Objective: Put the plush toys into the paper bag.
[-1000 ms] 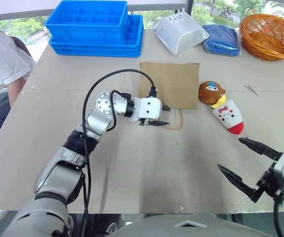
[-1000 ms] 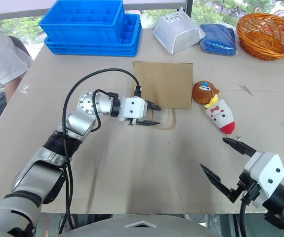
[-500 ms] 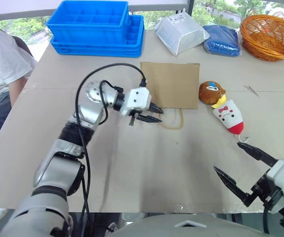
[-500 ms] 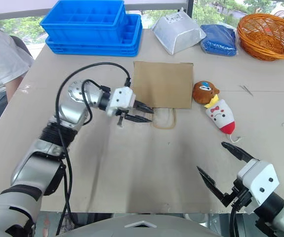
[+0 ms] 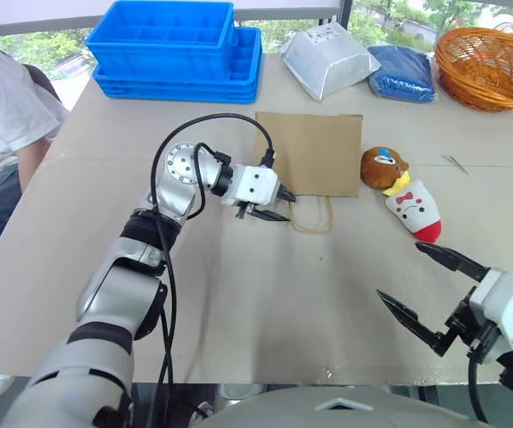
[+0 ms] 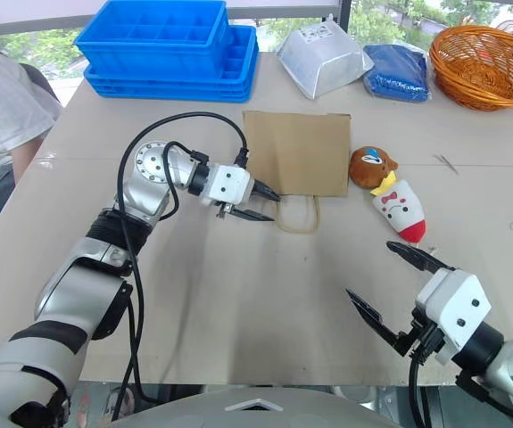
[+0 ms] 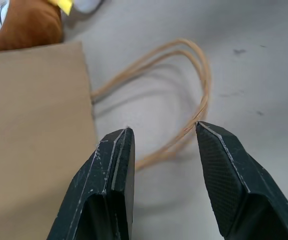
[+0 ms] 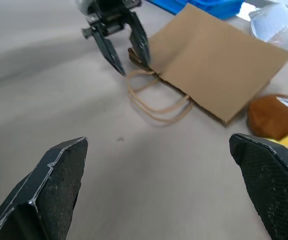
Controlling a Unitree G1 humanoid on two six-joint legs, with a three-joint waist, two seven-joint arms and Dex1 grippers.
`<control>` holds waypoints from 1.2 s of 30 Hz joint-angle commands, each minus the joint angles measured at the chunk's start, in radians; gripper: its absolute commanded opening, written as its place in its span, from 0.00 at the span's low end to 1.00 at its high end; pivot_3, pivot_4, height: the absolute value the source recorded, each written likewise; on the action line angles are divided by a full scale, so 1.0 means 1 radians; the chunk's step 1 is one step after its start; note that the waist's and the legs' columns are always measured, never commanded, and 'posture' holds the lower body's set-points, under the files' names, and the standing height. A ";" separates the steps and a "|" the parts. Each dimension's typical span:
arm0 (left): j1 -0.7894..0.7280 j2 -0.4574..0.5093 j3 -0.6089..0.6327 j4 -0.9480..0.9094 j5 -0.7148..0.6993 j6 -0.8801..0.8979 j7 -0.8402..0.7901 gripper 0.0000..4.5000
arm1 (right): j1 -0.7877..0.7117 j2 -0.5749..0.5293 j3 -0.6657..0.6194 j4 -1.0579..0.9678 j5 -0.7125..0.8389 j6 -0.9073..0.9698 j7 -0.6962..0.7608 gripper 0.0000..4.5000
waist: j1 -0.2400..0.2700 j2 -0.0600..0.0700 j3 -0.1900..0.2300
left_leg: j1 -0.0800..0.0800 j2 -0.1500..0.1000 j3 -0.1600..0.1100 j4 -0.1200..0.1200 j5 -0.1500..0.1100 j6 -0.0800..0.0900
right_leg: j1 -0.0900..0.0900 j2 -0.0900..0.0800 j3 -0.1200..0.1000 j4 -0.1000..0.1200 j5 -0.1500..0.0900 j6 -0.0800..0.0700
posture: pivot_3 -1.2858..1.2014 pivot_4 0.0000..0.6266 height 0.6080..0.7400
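Since a second ago, the left gripper [image 5: 285, 204] has kept by the near left corner of the paper bag [image 5: 311, 152], its elbow now folded closer; its two fingers are partly open, one each side of the cord handles [image 7: 184, 90], grasping nothing. The bag lies flat on the tabletop [image 5: 238, 303]. The brown plush toy [image 5: 383, 167] and white plush toy [image 5: 414, 209] lie just right of it. The right gripper [image 5: 426, 294] hovers wide open, empty, at the near edge.

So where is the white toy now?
In the left eye view the white toy lies right of centre on the table, touching the brown toy, just right of the bag.
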 commanded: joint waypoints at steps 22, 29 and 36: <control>-0.078 -0.084 0.124 -0.205 -0.277 0.692 -0.044 0.00 | -0.209 -0.017 -0.245 0.118 0.226 0.091 0.195 1.00 | 0.001 0.000 0.000 | 0.000 0.001 -0.002 0.001 -0.001 0.001 | 0.001 0.000 -0.001 0.001 0.000 0.000 | 0.52 0.24 1.00; -0.152 -0.147 0.316 -0.437 -0.562 1.364 0.227 0.00 | -0.543 0.001 0.115 0.105 0.157 0.329 -0.103 0.55 | -0.019 0.000 0.000 | -0.001 0.001 -0.003 0.007 -0.001 0.001 | 0.001 0.000 -0.002 0.003 0.000 0.000 | 0.52 0.24 1.00; -0.099 -0.176 0.406 -0.585 -0.684 1.528 0.393 0.00 | -0.886 0.105 0.425 0.355 -0.081 0.404 -0.197 0.01 | -0.026 -0.001 0.001 | -0.001 0.001 -0.002 0.008 0.002 -0.003 | -0.001 0.000 0.000 0.008 0.000 0.000 | 0.52 0.24 1.00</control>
